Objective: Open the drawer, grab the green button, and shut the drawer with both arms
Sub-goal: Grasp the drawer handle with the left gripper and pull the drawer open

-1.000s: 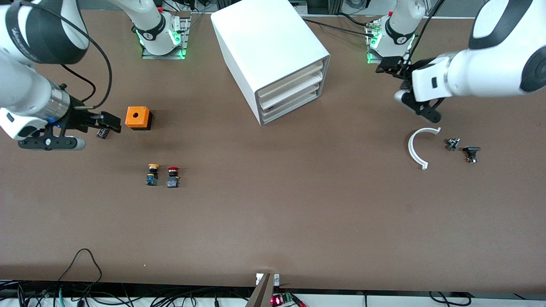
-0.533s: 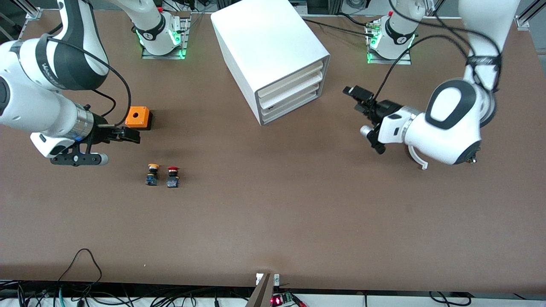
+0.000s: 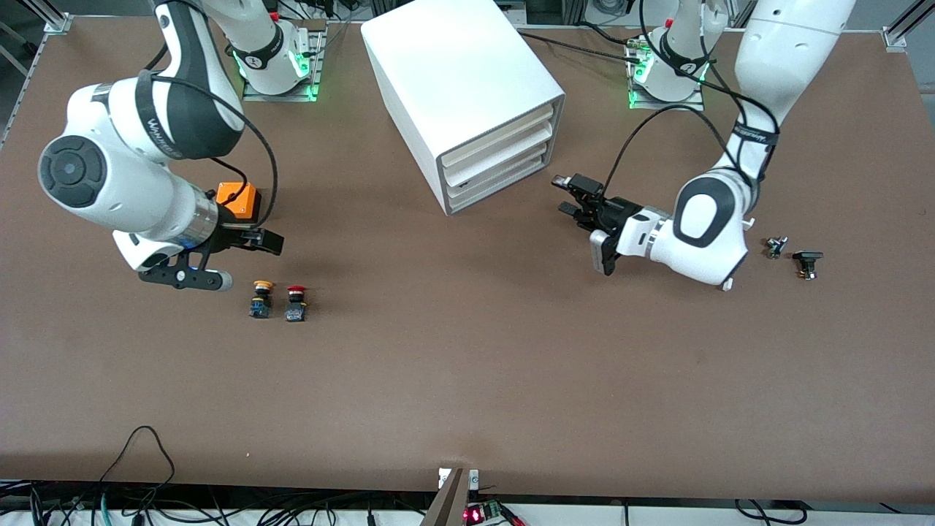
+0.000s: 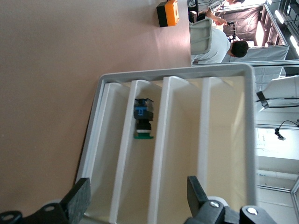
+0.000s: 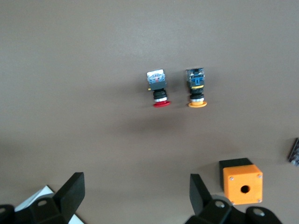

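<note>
The white cabinet [image 3: 467, 88] stands toward the robots' bases, its three drawers all pushed in. The drawer [image 3: 500, 184] is the lowest one. In the left wrist view the button [image 4: 142, 119], with green cap, black body and blue base, lies on its side low in the cabinet [image 4: 177, 74], just above the lowest front lip. My left gripper [image 3: 573, 196] [image 4: 138, 198] is open, a short way in front of the drawers and facing them. My right gripper [image 3: 269, 241] [image 5: 136, 191] is open over bare table beside the orange box [image 3: 237, 201].
A yellow-capped button [image 3: 261, 298] [image 5: 196, 86] and a red-capped button [image 3: 296, 303] [image 5: 159, 88] lie side by side near the right gripper. The orange box [image 5: 240, 179] has a round hole on top. Two small black parts [image 3: 776, 246] [image 3: 806, 263] lie toward the left arm's end.
The left arm has swung from its end of the table to the front of the cabinet. The right arm has moved inward past the orange box, toward the yellow and red buttons.
</note>
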### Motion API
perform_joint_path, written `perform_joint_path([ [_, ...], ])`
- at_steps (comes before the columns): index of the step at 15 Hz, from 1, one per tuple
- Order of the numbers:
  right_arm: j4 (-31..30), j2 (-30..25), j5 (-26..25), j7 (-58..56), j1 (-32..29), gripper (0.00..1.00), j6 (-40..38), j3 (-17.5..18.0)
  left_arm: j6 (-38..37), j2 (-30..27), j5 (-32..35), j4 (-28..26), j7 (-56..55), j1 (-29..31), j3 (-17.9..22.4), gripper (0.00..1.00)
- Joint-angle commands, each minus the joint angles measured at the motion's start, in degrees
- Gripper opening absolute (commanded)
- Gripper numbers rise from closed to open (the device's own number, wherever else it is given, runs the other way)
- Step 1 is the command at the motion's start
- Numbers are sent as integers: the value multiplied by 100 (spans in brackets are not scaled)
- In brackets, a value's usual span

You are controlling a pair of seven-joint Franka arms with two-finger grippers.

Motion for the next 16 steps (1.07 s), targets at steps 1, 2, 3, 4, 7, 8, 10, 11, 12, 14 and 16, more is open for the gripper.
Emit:
perform_joint_path([
  [1, 112, 59, 82, 626, 220, 99, 36, -23, 284, 154, -761, -489, 960, -214, 32, 65],
  [2, 173, 112, 82, 785, 281, 99, 36, -23, 311, 206, -1033, -665, 1260, -232, 24, 65],
  [3, 226, 138, 82, 926, 360, 99, 36, -14, 320, 250, -1210, -797, 1497, -345, 23, 65],
  [4, 253, 199, 74, 1084, 448, 99, 36, -23, 372, 277, -1316, -877, 1639, -442, 15, 64],
  [7, 586, 384, 73, 1568, 642, 99, 36, -14, 662, 479, -1729, -1123, 2034, -478, -248, 59],
  [8, 718, 454, 82, 1682, 686, 99, 27, -14, 811, 549, -1826, -1210, 2219, -478, -301, 56],
  [10, 946, 586, 300, 1946, 774, 99, 18, -14, 865, 585, -1888, -1325, 2308, -470, -468, 50],
  [11, 1113, 682, 476, 2130, 800, 99, -17, -14, 865, 585, -1924, -1413, 2308, -478, -477, 47],
  [12, 1297, 788, 582, 2279, 818, 99, -52, -14, 882, 585, -1933, -1440, 2317, -478, -530, 43],
  [14, 1570, 955, 610, 2630, 906, 99, -70, -6, 909, 585, -1933, -1527, 2335, -487, -583, 36],
  [16, 1851, 1140, 601, 2991, 1002, 99, -79, -14, 1005, 585, -1933, -1624, 2344, -505, -653, 20],
])
